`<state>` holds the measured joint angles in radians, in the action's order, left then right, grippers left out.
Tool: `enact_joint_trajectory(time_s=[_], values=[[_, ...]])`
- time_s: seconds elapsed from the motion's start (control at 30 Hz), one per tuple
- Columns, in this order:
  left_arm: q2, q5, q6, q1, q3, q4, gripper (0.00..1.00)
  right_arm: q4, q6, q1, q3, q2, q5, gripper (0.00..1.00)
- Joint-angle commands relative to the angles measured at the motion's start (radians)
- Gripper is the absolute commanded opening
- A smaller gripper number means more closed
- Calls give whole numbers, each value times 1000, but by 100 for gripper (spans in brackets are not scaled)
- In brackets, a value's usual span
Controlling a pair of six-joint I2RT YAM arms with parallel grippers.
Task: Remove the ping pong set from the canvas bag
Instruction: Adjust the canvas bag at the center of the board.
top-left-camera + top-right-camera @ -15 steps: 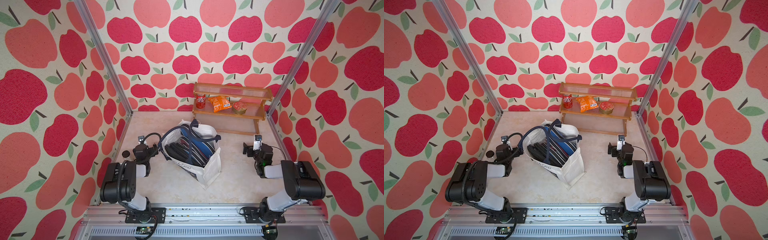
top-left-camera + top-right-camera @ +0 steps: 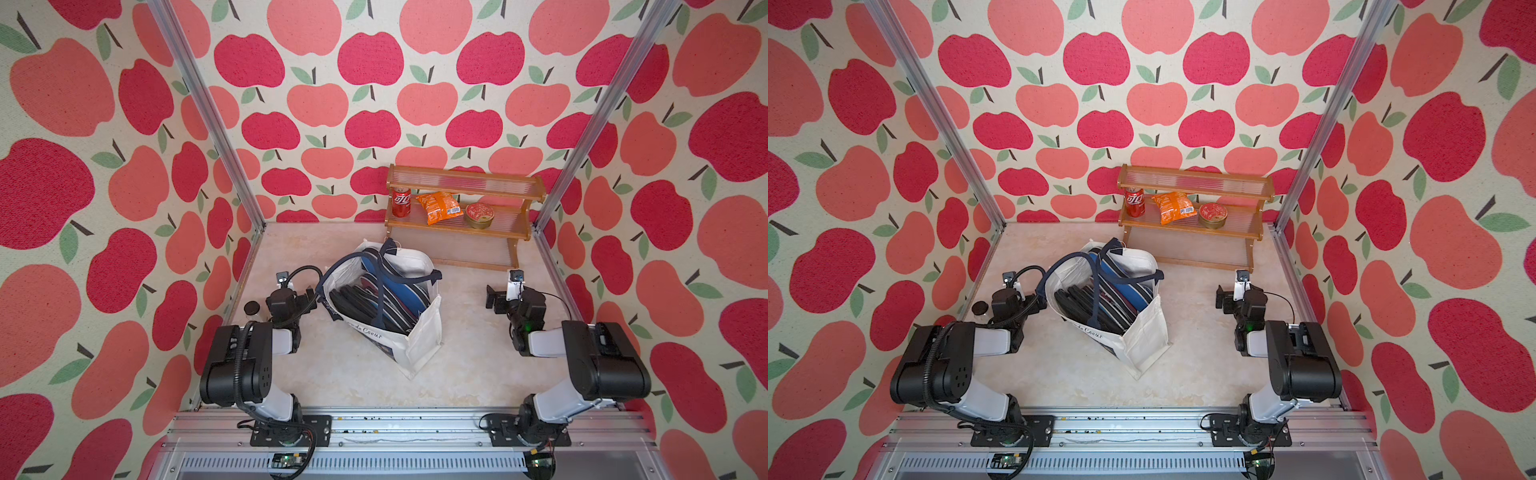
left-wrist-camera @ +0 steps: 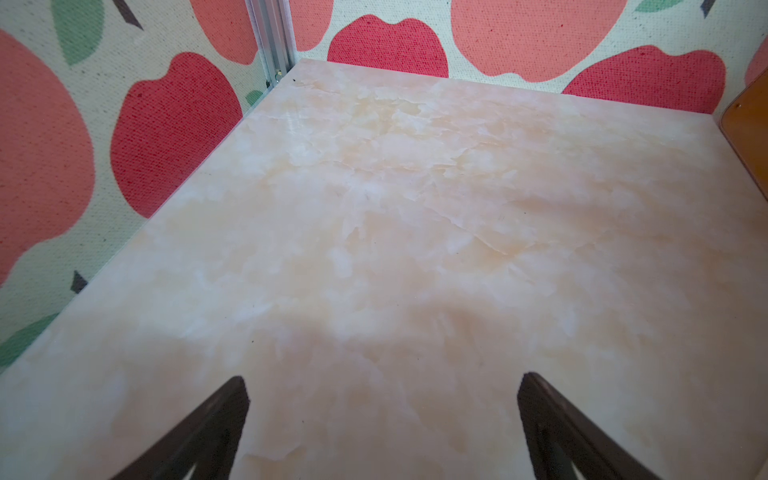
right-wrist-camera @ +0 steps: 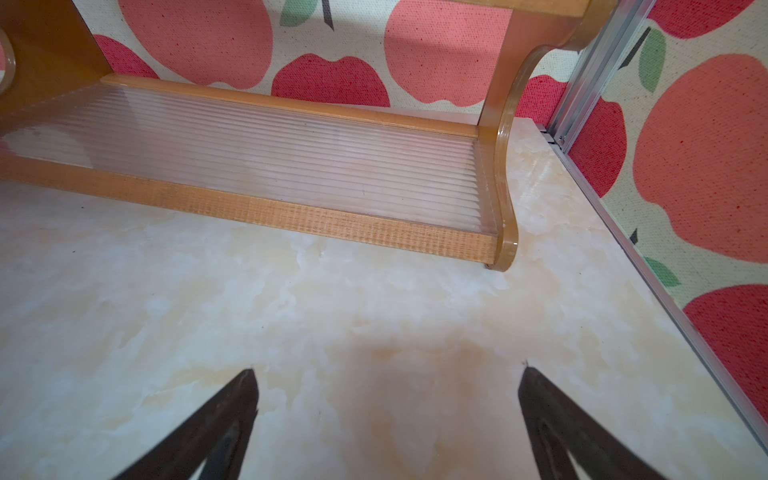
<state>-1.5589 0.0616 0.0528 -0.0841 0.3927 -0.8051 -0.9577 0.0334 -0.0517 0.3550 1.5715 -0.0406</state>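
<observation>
Canvas first: the bag (image 2: 424, 338) stands mid-table, mouth up and sagging open. The set (image 2: 376, 301) is packed on edge inside it, dark cases toward me and a blue case (image 2: 399, 282) behind. None is out yet, so I judge this the very start.

The left gripper (image 3: 382, 380) sits low just beside the bag's left wall, fingers spread wide over bare table (image 3: 374, 208), holding nothing. The right gripper (image 4: 388, 370) is well apart on the other side, fingers equally wide and empty, facing the shelf (image 4: 291, 166).

Navy handles (image 2: 384, 266) drape across the mouth, one strap lying over the cases, so I'd clear that first. My plan is to pin the bag's rim with the left gripper and bring the right one over the opening from above. I'd turn its fingers across one case's thin edge, close on that alone, and lift straight up along its flat. The bag is soft; a slanted pull would likely drag or tip it.
</observation>
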Motion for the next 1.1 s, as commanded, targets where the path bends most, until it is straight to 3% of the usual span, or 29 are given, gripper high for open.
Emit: enact_joint_trajectory(time_s=[0.0,0.6,0.93,1.07], values=[[-10,-16,-14,-6,18,-20,99,-14,11,6,15,10,-8,99],[-10,-21,-10,-9,20,-17,100,-24,43,-22,12,13,-32,99],[-10,-4,-20,3,24,-15,99,-229,95,-93,-76,30,-177,99],[72,25,-37,24,86,154,99,-267,92,-114,-120,-28,-267,99]])
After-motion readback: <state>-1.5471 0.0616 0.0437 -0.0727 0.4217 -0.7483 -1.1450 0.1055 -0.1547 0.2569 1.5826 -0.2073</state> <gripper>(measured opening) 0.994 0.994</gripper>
